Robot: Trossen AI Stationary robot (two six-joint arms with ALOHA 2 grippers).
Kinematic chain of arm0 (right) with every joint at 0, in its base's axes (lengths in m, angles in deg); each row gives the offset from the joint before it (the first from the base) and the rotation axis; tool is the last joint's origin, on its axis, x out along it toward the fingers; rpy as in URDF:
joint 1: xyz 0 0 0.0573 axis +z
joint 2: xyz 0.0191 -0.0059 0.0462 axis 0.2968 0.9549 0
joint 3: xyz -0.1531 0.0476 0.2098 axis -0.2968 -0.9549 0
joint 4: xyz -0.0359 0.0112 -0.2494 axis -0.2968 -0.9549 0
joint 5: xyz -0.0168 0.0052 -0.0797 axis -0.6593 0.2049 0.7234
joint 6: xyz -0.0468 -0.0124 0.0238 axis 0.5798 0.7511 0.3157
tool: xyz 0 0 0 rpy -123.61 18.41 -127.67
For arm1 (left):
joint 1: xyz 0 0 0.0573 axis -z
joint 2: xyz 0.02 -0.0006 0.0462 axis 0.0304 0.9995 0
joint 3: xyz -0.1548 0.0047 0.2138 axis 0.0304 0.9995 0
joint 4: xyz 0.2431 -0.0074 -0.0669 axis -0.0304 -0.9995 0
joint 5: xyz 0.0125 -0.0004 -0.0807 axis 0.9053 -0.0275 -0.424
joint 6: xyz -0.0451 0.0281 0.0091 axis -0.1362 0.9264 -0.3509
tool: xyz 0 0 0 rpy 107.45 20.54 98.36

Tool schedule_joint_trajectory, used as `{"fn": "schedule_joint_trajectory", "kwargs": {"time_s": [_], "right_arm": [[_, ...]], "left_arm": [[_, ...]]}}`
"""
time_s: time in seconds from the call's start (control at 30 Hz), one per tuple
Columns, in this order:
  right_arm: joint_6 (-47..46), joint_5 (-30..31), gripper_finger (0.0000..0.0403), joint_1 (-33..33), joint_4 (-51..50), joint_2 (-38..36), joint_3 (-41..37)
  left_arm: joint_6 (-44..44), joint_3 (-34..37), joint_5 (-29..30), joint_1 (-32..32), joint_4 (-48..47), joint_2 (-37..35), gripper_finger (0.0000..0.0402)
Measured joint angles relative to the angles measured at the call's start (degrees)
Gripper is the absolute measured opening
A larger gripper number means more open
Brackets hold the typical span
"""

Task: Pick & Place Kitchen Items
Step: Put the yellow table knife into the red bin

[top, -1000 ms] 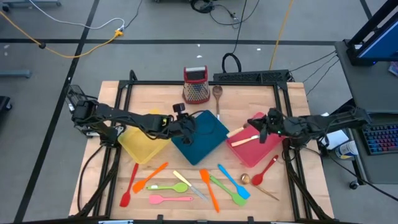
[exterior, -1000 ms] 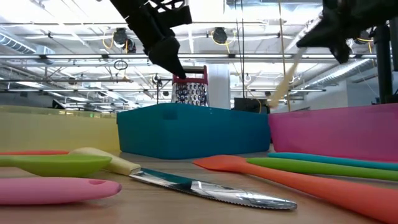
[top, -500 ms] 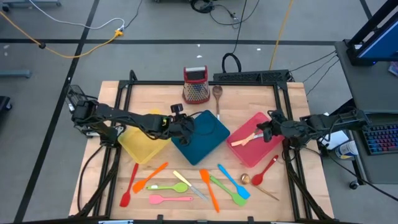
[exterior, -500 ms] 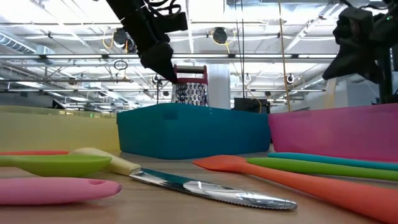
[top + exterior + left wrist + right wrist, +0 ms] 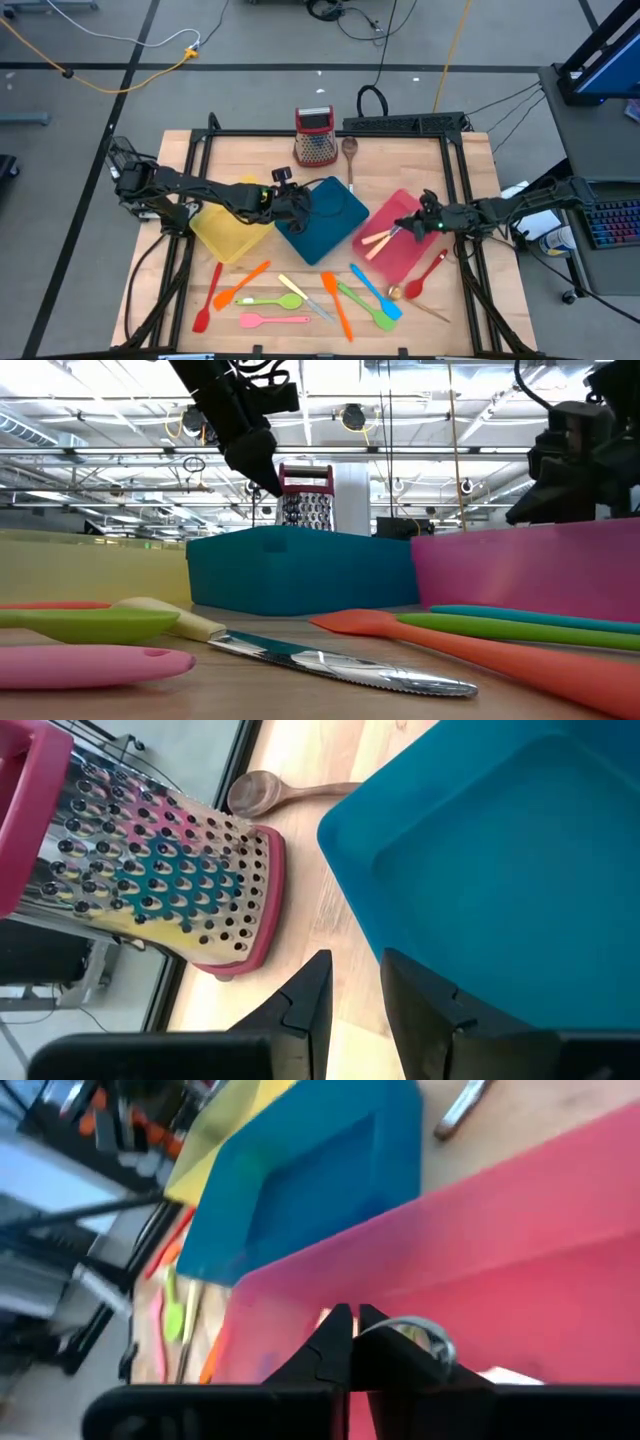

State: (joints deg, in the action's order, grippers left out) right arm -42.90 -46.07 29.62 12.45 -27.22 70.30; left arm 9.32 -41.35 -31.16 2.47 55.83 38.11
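Two pale-handled utensils lie in my pink tray [image 5: 410,262]; right hand [image 5: 408,228] pressed together, empty; left hand [image 5: 296,203] slightly spread, empty; a dozen utensils [image 5: 300,296] remain on worktop [image 5: 470,320].

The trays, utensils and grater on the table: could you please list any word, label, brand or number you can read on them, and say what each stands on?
None: no readable text in any view.
The red-framed grater, teal tray, pink tray, yellow tray and knife show no lettering.
The keyboard off the table is too small to read.
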Motion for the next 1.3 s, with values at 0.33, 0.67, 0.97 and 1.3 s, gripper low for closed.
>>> {"fn": "schedule_joint_trajectory", "kwargs": {"time_s": [0.33,0.67,0.97,1.3], "right_arm": [[12.45,0.09,0.0064,0.0,0.06,-0.02,-0.24],[21.82,5.8,0.0104,0.0,-0.92,0.0,-0.24],[25.86,8.84,0.0125,-0.02,-3.07,-0.02,-0.24],[27.91,8.7,0.0178,0.0,-4.95,0.02,-0.3]], "left_arm": [[0.21,0.0,-0.03,-0.04,0.17,0.0,0.0093],[2.86,0.0,0.02,-0.11,-0.31,0.0,0.0093],[2.61,0.0,0.04,-1.54,-4.71,0.0,0.0093],[-1.12,0.0,0.02,-3.07,-7.86,0.04,0.0093]]}}
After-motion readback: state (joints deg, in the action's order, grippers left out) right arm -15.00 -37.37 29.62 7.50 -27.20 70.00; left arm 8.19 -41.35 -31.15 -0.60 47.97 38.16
